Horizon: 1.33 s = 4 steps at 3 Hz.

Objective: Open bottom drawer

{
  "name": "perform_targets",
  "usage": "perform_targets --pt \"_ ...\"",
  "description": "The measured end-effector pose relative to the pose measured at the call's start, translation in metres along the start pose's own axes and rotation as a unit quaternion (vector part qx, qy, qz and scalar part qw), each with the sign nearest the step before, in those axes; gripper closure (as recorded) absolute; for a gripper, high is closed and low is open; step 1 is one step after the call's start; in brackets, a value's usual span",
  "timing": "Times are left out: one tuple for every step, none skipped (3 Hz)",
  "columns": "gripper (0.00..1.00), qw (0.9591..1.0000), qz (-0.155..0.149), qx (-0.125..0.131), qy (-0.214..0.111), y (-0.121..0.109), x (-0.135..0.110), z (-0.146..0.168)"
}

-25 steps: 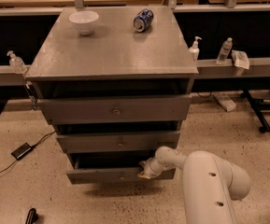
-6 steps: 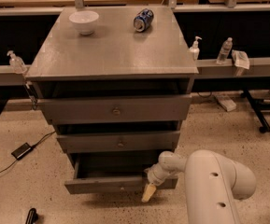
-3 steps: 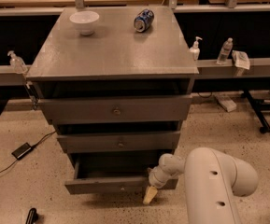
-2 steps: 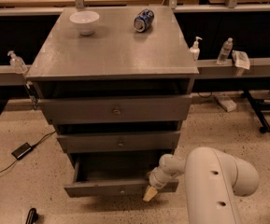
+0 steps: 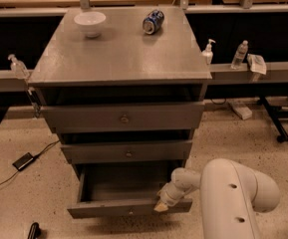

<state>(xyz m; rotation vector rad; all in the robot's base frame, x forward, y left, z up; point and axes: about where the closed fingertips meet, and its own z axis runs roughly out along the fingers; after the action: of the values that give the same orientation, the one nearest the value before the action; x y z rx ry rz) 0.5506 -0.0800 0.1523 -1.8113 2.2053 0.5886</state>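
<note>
The bottom drawer [image 5: 128,209] of the grey cabinet [image 5: 118,59] is pulled out, and its inside shows empty. Its small round knob [image 5: 130,212] sits at the middle of the front. My gripper [image 5: 162,205] is at the right end of the drawer's front, on or just above its top edge. My white arm [image 5: 228,193] reaches in from the lower right. The middle drawer [image 5: 127,151] and top drawer [image 5: 123,116] are shut.
A white bowl [image 5: 89,23] and a blue can [image 5: 153,22] lying on its side rest on the cabinet top. Bottles [image 5: 239,55] stand on a rail at the right. A black adapter with cable [image 5: 23,160] lies on the floor at left.
The bottom drawer has slid out from partly open to well open. My gripper has moved down and outward with its front's right end.
</note>
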Motion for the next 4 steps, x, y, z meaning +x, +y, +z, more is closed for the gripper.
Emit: perform_targets --pt "1.0 1.0 0.001 -0.006 -0.002 0.007 0.0 -0.002" --pt "1.0 0.9998 0.003 -0.019 -0.007 0.021 0.001 -0.001" --pt "0.81 0.9998 0.003 -0.019 -0.007 0.021 0.0 -0.002" --pt "0.59 0.9998 0.003 -0.02 -0.007 0.023 0.0 -0.001"
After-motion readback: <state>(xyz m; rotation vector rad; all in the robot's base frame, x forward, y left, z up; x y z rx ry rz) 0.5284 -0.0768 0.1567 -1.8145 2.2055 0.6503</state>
